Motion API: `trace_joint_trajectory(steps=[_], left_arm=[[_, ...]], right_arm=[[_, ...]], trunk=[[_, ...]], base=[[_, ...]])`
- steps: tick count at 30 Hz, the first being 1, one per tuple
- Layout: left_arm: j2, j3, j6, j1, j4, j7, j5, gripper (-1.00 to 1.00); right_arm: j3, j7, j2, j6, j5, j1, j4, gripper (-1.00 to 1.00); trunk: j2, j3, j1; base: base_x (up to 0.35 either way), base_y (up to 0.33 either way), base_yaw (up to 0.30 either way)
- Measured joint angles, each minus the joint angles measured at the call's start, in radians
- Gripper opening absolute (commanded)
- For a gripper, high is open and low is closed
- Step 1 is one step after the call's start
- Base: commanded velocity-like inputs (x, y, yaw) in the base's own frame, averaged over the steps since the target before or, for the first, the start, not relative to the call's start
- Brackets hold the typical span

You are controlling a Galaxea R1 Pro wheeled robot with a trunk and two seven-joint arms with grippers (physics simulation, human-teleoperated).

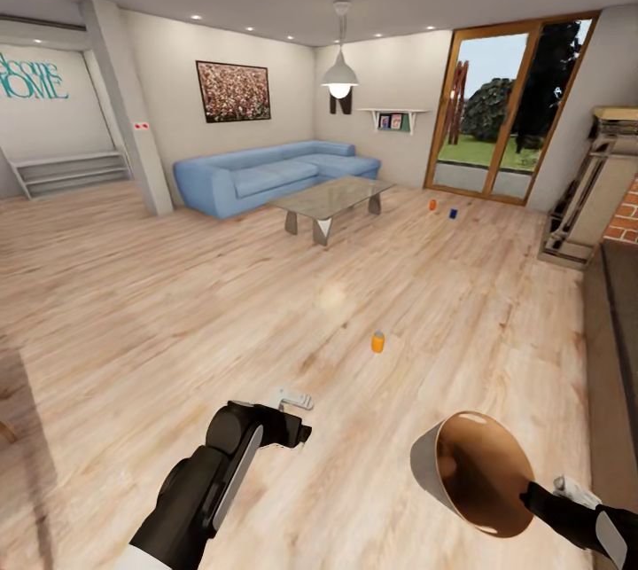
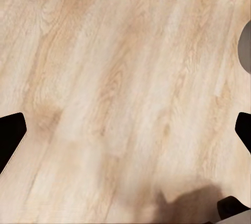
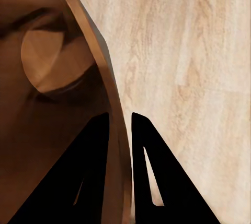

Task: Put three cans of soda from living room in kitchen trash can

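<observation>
Bin [image 1: 443, 464] hangs by its rim in the pinched right gripper [image 3: 120, 125]; left gripper [image 2: 125, 130] gapes, empty. Next, I judge, reach the nearest orange can [image 1: 377, 341].

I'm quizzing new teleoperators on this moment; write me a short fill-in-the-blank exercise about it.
1. The right pincer grips the trash can by its ____.
2. The soda can nearest the robot is ____ in colour.
3. The far orange can and the blue can stand on the ____.
4. The left pincer holds ____.

Missing: rim; orange; floor; nothing
</observation>
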Motion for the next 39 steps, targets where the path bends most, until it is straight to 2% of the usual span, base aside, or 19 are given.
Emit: trace_joint_trajectory(steps=[27,39], left_arm=[[0.000,-0.001,0.000,0.000,0.000,0.000,0.000,1.00],[0.000,-0.002,0.000,0.000,0.000,0.000,0.000,1.00]], right_arm=[[-0.002,-0.001,0.001,-0.001,0.001,0.000,0.000,-1.00],[-0.003,0.000,0.000,-0.001,0.001,0.000,-0.001,-1.00]], trunk=[[0.000,0.000,0.000],[0.000,0.003,0.000]], base=[[0.344,0.000,-0.252],[0.344,0.000,-0.046]])
